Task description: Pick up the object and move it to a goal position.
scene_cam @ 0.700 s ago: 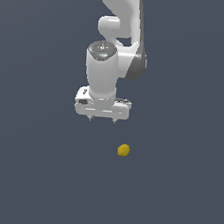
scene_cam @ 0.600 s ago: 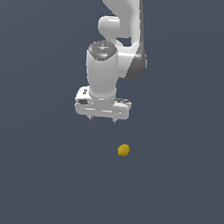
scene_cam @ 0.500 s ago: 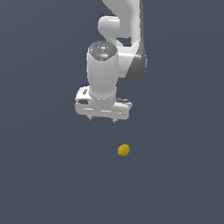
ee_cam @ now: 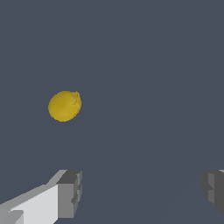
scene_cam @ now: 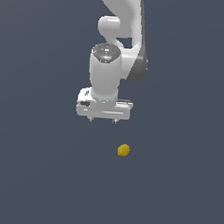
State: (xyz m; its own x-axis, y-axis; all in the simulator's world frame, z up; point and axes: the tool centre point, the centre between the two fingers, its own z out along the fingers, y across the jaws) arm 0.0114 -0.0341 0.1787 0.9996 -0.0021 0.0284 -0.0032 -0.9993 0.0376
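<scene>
offset: in the exterior view the object (scene_cam: 123, 150) sits at about 5 o'clock from the gripper (scene_cam: 103, 119), near but clear of it, not between the fingers.
gripper state: fingers spread wide apart, nothing held; wrist view shows both fingertips (ee_cam: 69, 193) well separated with bare surface between them.
object position: lying on the flat dark grey surface (scene_cam: 33, 174), alone, touching nothing else.
long axis: ovoid, only slightly elongated; wrist view puts the long axis roughly on the 2–8 o'clock line, small nub at the 2 o'clock end.
next move, my read: shift the gripper toward 5 o'clock until centred over the object, then descend.
materials: object smooth, yellow, lemon-like; gripper white body, grey blocky pads; surface matte, featureless.
goal: no marker visible in either view.
</scene>
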